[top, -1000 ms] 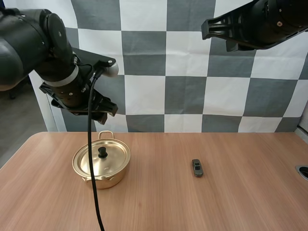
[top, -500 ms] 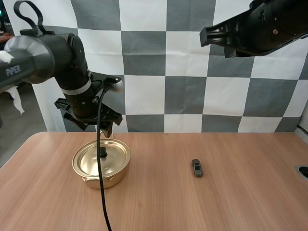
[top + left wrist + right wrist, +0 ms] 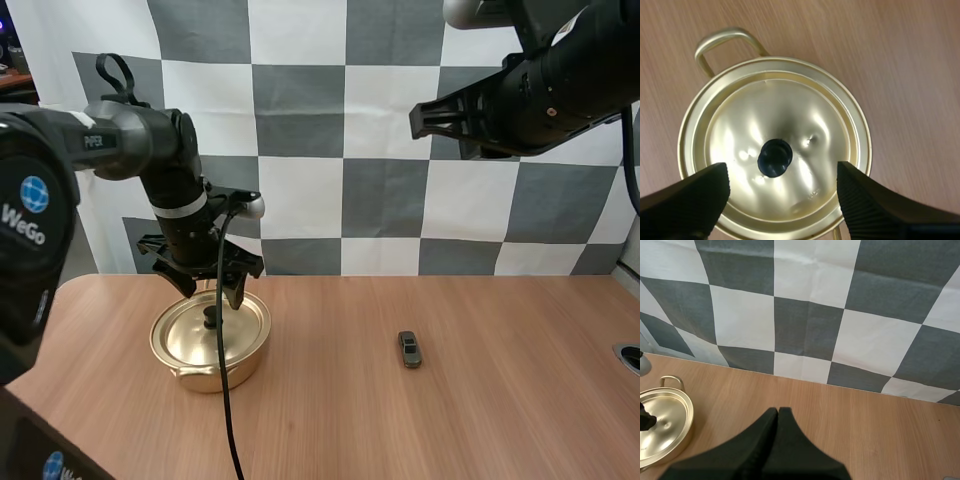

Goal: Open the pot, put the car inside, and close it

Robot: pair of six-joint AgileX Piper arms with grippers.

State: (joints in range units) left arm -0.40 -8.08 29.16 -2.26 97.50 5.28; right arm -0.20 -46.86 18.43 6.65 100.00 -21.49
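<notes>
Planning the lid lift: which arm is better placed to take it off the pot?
Left. The left arm hangs over the lid, jaws open either side of its black knob. The right arm is high and away, jaws shut.

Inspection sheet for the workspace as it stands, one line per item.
Surface: wooden table, light grain.
Job's things: gold pot on the table's left side, lid on, black knob on top. The small dark car lies on the table to the pot's right, apart from it.
Clutter: dark round fitting at the table's right edge; nothing else seen.
Grippers: left tool open over the lid, fingers on either side of the knob, not closed on it. Right tool shut, raised over the table, holding nothing.
Cables: nothing seen beyond the rig's own.
Surroundings: grey-and-white checkered backdrop behind the table.
</notes>
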